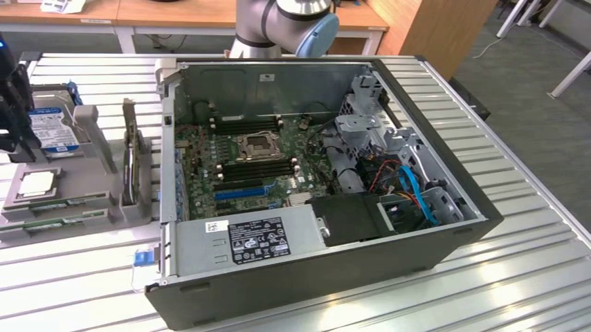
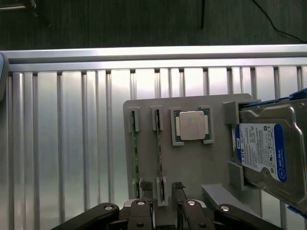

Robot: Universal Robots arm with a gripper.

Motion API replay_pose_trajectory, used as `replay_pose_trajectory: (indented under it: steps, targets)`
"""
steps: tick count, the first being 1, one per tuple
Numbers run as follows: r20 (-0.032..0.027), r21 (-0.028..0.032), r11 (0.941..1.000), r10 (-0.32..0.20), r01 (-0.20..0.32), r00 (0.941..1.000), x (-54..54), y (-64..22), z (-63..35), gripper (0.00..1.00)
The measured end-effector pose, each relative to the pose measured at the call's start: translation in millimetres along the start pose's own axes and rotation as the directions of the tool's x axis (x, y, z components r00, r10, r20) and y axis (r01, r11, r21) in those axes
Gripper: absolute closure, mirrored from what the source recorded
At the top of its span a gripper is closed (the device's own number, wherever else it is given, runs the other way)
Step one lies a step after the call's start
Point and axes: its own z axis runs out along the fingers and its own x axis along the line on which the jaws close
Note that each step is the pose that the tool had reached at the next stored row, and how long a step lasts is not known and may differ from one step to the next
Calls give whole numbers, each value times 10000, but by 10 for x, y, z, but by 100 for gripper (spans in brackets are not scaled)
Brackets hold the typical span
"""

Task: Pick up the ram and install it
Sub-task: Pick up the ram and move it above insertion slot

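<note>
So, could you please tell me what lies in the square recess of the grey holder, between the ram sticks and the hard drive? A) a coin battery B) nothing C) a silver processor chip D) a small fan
C: a square silver processor chip lies in that recess of the grey holder, with a ram stick on one side and the hard drive on the other.

We see a ribbed silver metal counter (image 2: 72, 143), smooth and glossy. The grey plastic holder tray (image 2: 192, 163) looks matt. The square silver processor chip (image 2: 192, 125) has a dull metal lid; the silver hard drive (image 2: 268, 115) is bare metal under a glossy blue-white label (image 2: 261, 151). The long, thin green circuit-board ram (image 2: 135, 153) looks matt.
</note>
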Motion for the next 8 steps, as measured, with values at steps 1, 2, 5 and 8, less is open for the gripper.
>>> replay_pose_trajectory:
  steps: [1, 2, 5, 8]
  targets:
    - [0, 1, 10000, 0, 0, 10000, 0, 0, 4, 70]
    - [1, 3, 10000, 0, 0, 10000, 0, -1, 11, 70]
    - [1, 1, 10000, 0, 0, 10000, 3, -2, 43, 70]
    - [0, 1, 10000, 0, 0, 10000, 4, -3, 70, 70]
